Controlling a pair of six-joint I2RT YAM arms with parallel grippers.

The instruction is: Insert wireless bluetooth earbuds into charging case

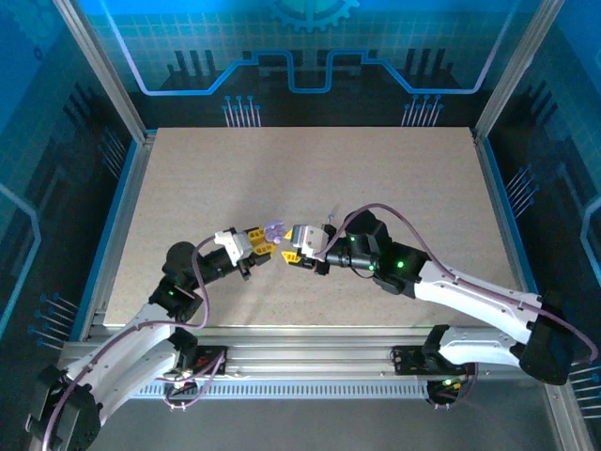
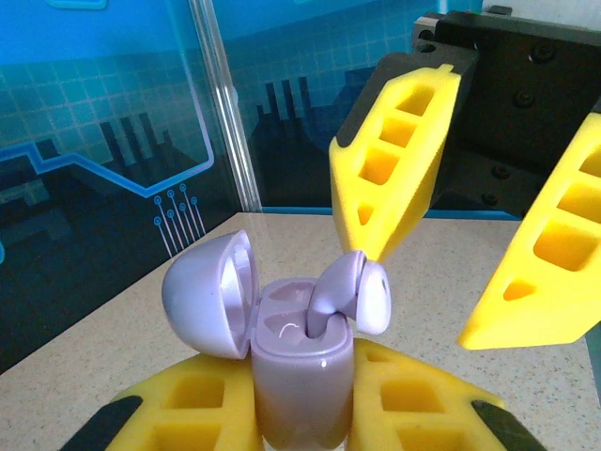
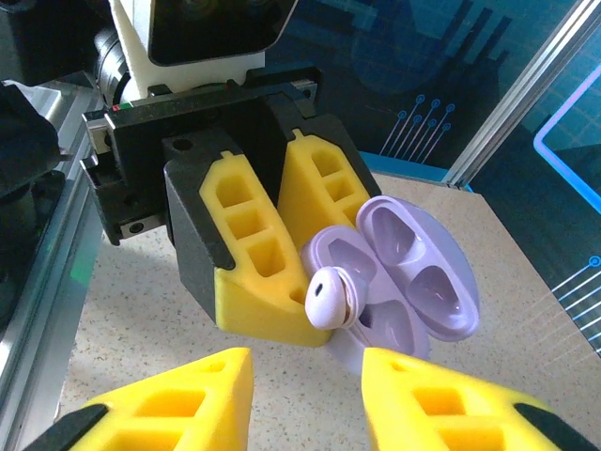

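Earbud (image 2: 349, 287) glossy lilac, stemmed; case (image 2: 300, 381) rounded w/ lid open

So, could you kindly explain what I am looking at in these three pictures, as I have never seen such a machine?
These are two robot arms, left and right, bolted at the near edge of a table. One picture looks down from above; the other two come from a camera on each wrist. The left pincer is shut on a lilac charging case, its lid open. A lilac earbud sits partly in the case, stem down. The right pincer stands open close to that earbud, not closed on it.
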